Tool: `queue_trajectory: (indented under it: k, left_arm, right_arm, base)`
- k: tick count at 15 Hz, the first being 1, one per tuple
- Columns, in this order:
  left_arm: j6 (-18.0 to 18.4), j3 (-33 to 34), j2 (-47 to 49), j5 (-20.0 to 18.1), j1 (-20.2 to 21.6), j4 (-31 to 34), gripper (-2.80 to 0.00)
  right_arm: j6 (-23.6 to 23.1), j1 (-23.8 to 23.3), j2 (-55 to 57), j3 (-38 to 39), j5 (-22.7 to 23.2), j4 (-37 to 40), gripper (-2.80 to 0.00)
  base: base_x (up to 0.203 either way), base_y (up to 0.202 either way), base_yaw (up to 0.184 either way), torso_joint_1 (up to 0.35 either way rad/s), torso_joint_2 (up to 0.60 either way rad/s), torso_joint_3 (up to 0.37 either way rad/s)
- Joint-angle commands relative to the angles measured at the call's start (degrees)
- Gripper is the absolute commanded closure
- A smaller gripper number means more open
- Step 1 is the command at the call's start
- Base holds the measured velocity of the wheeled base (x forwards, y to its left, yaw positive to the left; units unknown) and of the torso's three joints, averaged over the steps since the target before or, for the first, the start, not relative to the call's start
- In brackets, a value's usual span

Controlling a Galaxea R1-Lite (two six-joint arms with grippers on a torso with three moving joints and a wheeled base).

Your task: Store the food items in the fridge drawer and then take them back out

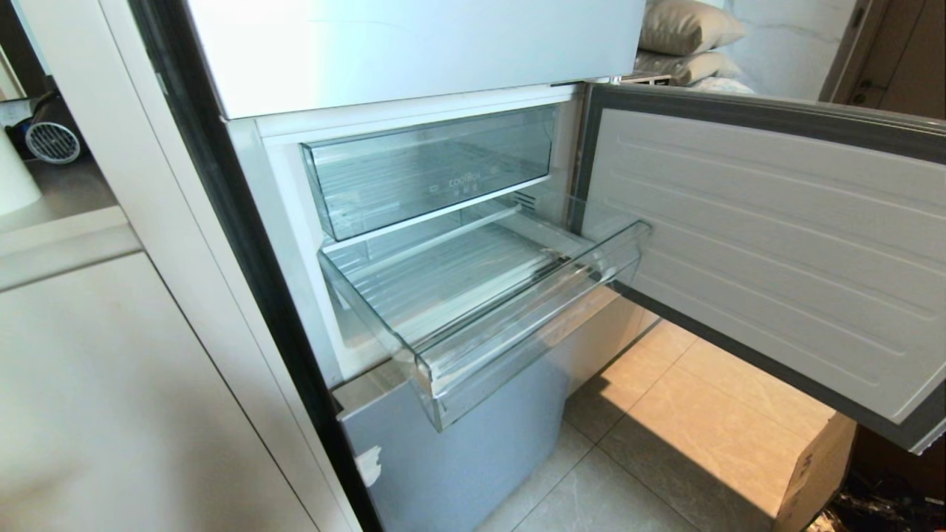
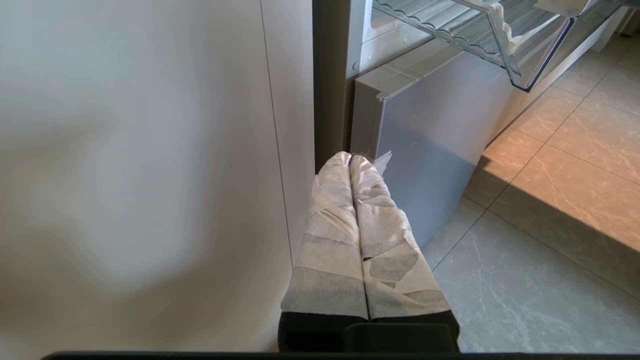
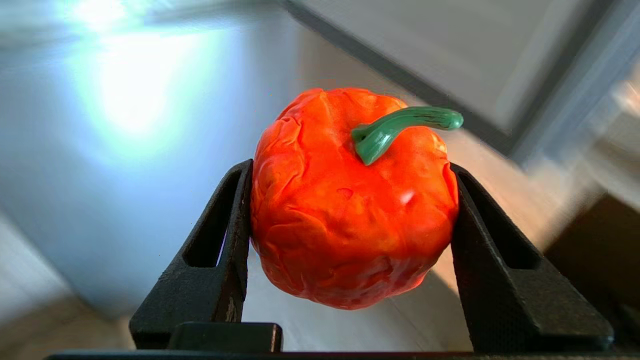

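My right end effector (image 3: 350, 210) is grasping the pumpkin (image 3: 350, 200): its two black fingers (image 3: 220, 250) press against opposite sides of the round red-orange fruit, which hangs between them clear of any surface. The skin is bumpy and creased, and a short green stem (image 3: 395, 130) curls off the top. Behind it the right wrist view shows only a blurred pale surface, a dark-edged panel and a strip of warm-coloured floor, so I cannot tell just where the fruit hangs relative to the fridge. This arm does not show in the head view.

My left end effector (image 2: 351, 162) is clenched, its two tape-wrapped fingers (image 2: 330, 235) lying flat against each other with nothing between them. It hangs low beside a pale cabinet panel (image 2: 150, 150), pointing at the grey lower front of the fridge (image 2: 430, 130), with the tiled floor (image 2: 550, 225) just beyond.

In the head view the fridge door (image 1: 776, 244) stands swung wide to the right. The fridge drawer (image 1: 517, 325), clear plastic with a ribbed floor and a stepped front lip, is pulled well out and holds nothing. Above it a second clear drawer (image 1: 429, 170) with a plain flat front is pushed in. A cardboard box (image 1: 820, 465) sits on the floor under the open door.
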Motion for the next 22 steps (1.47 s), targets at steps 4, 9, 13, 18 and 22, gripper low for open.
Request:
queue_trajectory:
  k: [4,9,13,18,22]
  left_arm:
    - [-0.02,-0.01,-0.01,0.05,0.0,0.01,0.0]
    - [-0.02,-0.01,-0.01,0.05,0.0,0.01,0.0]
    - [-0.02,-0.01,-0.01,0.05,0.0,0.01,0.0]
    - [-0.02,-0.01,-0.01,0.05,0.0,0.01,0.0]
    - [-0.02,-0.01,-0.01,0.05,0.0,0.01,0.0]
  right_arm:
    - [-1.3,-0.04,-1.59,0.1,-0.75,1.67,0.0]
    - [-0.98,-0.04,-1.59,0.16,-0.75,1.67,0.0]
    - [-0.8,-0.04,-1.59,0.07,-0.84,1.67,0.0]
    - [-0.63,-0.04,-1.59,0.07,-0.84,1.67,0.0]
    - [-0.12,0.01,2.26,0.07,-0.59,-1.24,0.0]
  base:
    - [0.0,0.0,0.0,0.0,0.0,0.0]
    - [0.0,0.0,0.0,0.0,0.0,0.0]
    - [0.0,-0.003,0.114,0.0,0.0,0.002]
    - [0.003,-0.008,0.176,0.002,0.01,0.001]
    - [0.001,-0.004,0.091,0.003,0.0,0.002]
